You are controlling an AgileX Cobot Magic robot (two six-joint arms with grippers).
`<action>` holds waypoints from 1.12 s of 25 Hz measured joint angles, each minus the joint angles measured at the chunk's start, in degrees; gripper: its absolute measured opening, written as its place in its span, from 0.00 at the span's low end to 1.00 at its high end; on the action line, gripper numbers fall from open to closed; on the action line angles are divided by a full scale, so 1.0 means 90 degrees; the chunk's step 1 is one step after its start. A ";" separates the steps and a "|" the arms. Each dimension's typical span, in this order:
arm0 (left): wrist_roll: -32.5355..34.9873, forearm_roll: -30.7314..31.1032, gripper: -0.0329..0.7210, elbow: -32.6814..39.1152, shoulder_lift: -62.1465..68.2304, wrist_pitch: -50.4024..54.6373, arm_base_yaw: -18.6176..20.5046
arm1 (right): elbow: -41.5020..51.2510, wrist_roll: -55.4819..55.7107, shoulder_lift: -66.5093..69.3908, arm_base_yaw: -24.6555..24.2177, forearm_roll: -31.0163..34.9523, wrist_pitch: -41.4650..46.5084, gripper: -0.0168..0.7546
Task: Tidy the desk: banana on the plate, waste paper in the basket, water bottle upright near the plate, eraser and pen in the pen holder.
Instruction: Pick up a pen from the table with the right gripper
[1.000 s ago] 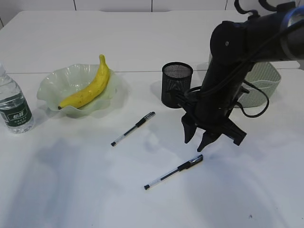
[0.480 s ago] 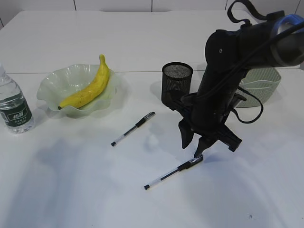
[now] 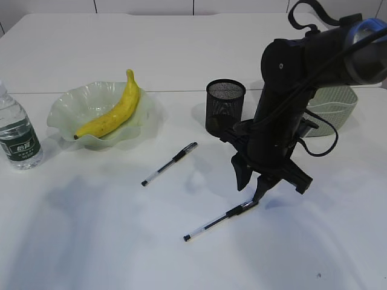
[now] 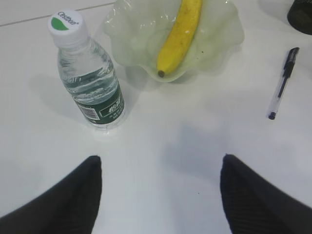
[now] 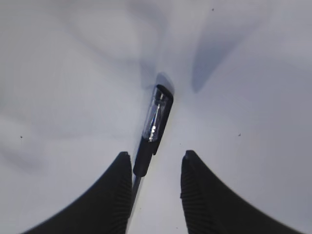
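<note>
Between the fingers of your right tool (image 5: pixel 155 187), standing narrowly apart, lies the near pen (image 5: pixel 153 131) on the counter (image 5: pixel 253 97), closer to one finger, so closing could flick it aside.

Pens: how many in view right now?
2. One pen lies on the table between the plate and the pen holder. The other pen lies nearer the camera, capped end between the right gripper fingers. Holder's inside not visible.

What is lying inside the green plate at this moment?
Only the banana lies in the green plate, stem toward the far rim. Whatever is beneath the banana is hidden.
</note>
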 joint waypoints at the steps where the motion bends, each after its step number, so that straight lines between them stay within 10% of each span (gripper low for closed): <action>1: 0.0000 0.0000 0.76 0.0000 0.0000 0.0000 0.0000 | 0.0000 0.0000 0.0000 0.0000 -0.0035 0.0000 0.35; 28: 0.0000 0.0000 0.76 0.0000 0.0000 0.0003 0.0000 | 0.0000 0.0134 0.0189 0.0000 -0.0156 -0.0022 0.35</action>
